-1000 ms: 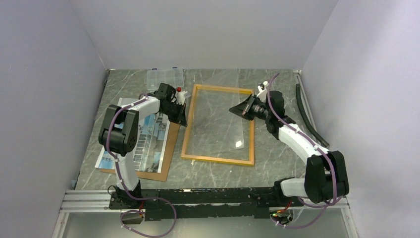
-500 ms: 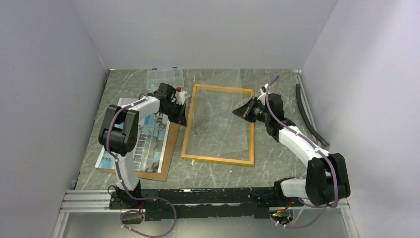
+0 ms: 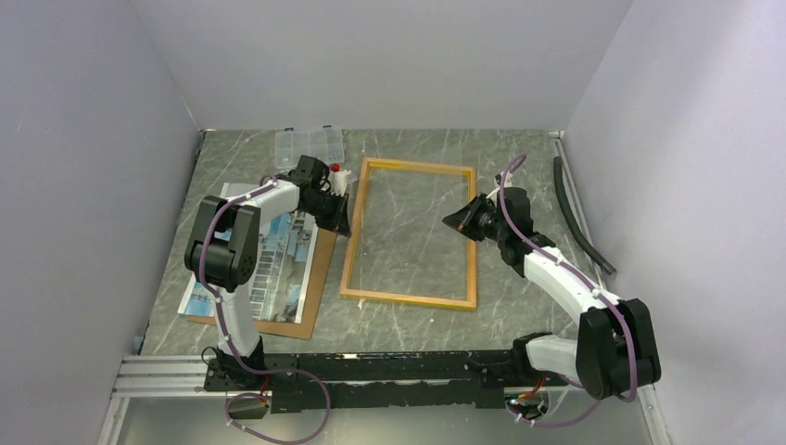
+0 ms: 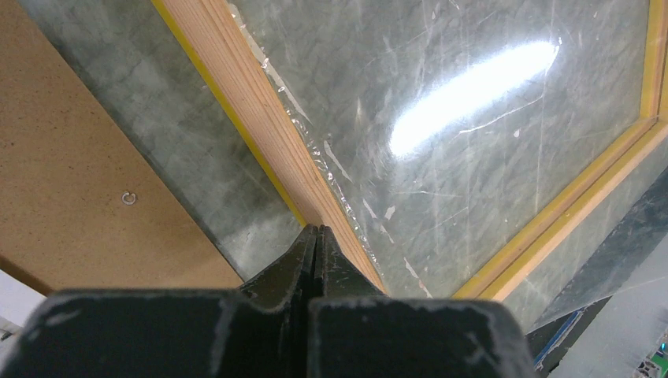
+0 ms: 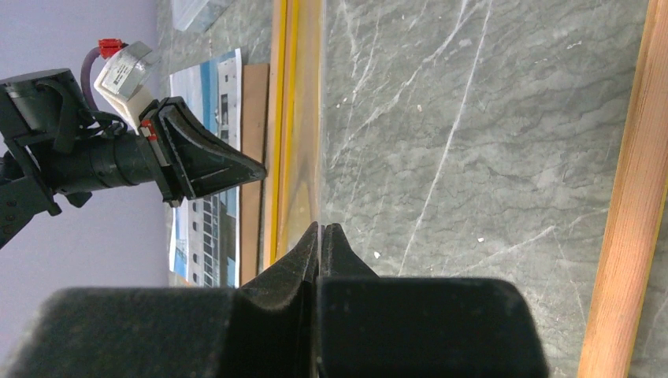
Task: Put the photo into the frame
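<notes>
Lying flat, frame [image 3: 408, 298] long axis near-to-far, photo [image 3: 278, 271] alongside, parallel.

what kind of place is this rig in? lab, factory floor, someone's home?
Probably a lab robot-testing booth: plain pale walls box in a marble-patterned table, an aluminium mounting rail runs along its near edge, and a frame lies out as a prop.
</notes>
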